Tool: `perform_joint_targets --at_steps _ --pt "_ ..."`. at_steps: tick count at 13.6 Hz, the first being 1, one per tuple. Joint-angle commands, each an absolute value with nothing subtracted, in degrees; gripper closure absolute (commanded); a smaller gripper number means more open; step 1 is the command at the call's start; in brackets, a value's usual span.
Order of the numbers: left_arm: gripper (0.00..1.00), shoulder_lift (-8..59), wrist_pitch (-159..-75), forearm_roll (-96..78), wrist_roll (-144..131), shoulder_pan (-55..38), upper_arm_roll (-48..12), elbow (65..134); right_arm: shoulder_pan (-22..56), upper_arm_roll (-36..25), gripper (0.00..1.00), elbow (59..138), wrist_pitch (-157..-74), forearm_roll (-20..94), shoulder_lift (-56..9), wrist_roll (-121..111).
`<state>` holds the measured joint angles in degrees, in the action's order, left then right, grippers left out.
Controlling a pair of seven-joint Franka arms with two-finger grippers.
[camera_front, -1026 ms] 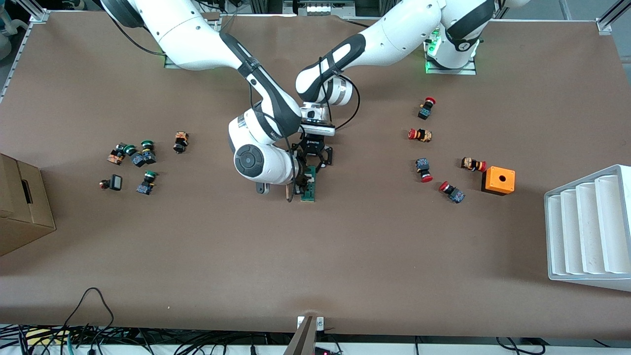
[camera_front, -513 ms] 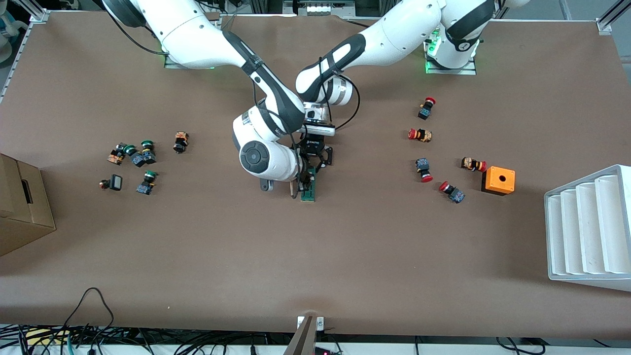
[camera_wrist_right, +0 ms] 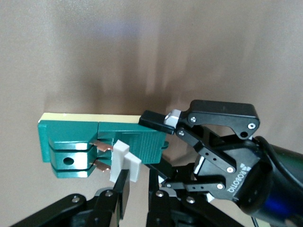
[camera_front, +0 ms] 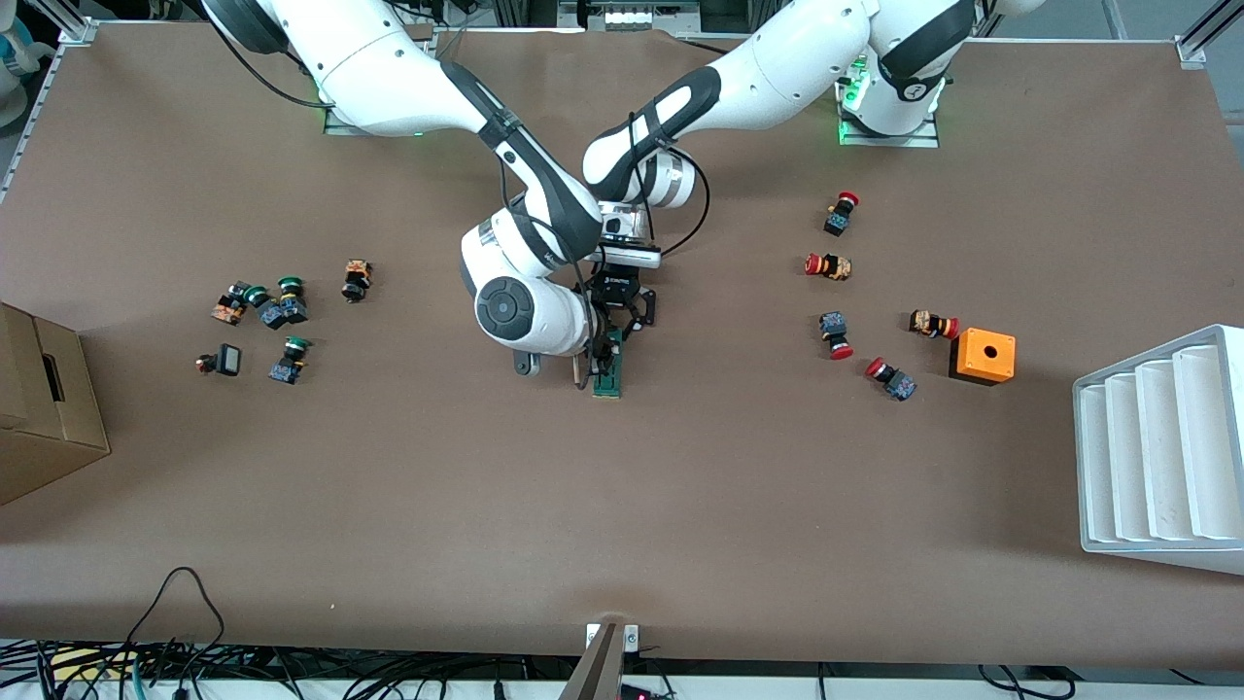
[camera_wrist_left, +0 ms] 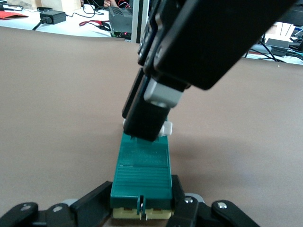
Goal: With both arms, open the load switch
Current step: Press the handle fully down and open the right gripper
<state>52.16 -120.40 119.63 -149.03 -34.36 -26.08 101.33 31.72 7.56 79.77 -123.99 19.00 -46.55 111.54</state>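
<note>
Load switch (camera_front: 609,371) body clamped in left claw (camera_wrist_left: 142,208); right claw (camera_wrist_right: 135,182) pinches its white slider (camera_wrist_right: 124,161).

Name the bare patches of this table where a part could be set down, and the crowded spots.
Bare: the wide strip of table nearer the front camera than the load switch. Crowded: around both grippers at the switch, the green-capped buttons, and the red-capped buttons beside the orange box.
</note>
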Motion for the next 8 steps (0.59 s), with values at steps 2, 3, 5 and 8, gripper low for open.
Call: perform_joint_targets --at_steps 2,3,5,8 --pt "0.77 52.8 -119.6 118.8 -150.0 -34.7 -25.6 100.6 31.6 8.4 0.77 83.8 -125.6 17.4 -44.2 111.7" --pt "0.77 52.8 -119.6 118.8 -150.0 -34.7 -25.6 100.6 31.6 8.4 0.77 83.8 -125.9 17.2 -44.2 111.7" --pt "0.77 52.8 -119.6 118.8 -150.0 -34.7 -25.6 100.6 31.6 8.4 0.77 84.0 -126.2 17.1 -44.3 111.6" --pt "0.77 52.7 -119.6 118.8 -150.0 -34.7 -25.6 100.6 31.6 8.8 0.77 85.5 -128.1 16.3 -44.3 111.7"
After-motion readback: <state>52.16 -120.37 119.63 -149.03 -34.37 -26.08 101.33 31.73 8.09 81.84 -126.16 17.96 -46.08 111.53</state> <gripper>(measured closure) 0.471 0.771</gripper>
